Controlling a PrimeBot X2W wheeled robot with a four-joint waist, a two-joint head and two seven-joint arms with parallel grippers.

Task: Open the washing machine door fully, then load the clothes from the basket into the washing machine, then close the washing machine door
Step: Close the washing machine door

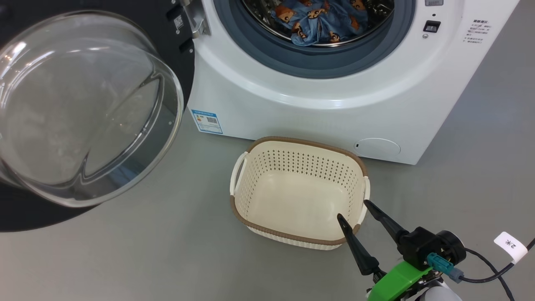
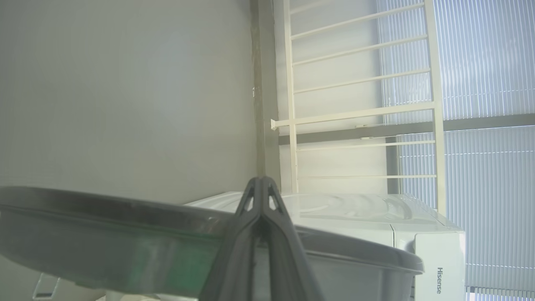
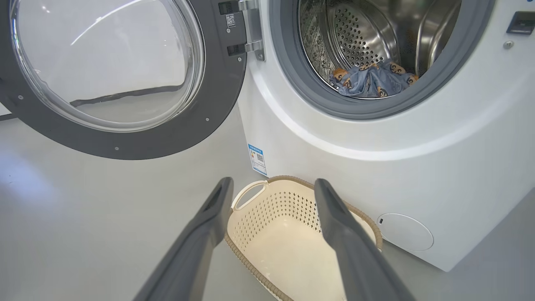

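Looking down from the head: the washing machine door (image 1: pixel 83 108) swung wide to the left of the washing machine (image 1: pixel 292 113), glass bowl bulging outward; the basket (image 1: pixel 292 167) upright on the floor just before the machine, long axis along its front; the right gripper (image 1: pixel 352 209) spread open over its near right corner. From the left wrist: the left gripper (image 2: pixel 259 182) pinched shut by the door's dark rim. From the right wrist: a blue garment (image 3: pixel 372 81) in the drum.

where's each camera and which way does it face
Head view: on the head, looking down at the basket, washing machine and open door; right gripper open, lower right.
Left wrist view: on the left wrist, looking along the shut left gripper, over the door's rim, at a wall and blinds.
Right wrist view: on the right wrist, facing the drum and basket between its open fingers.
Shared: head and right wrist views both show clothes in the drum.
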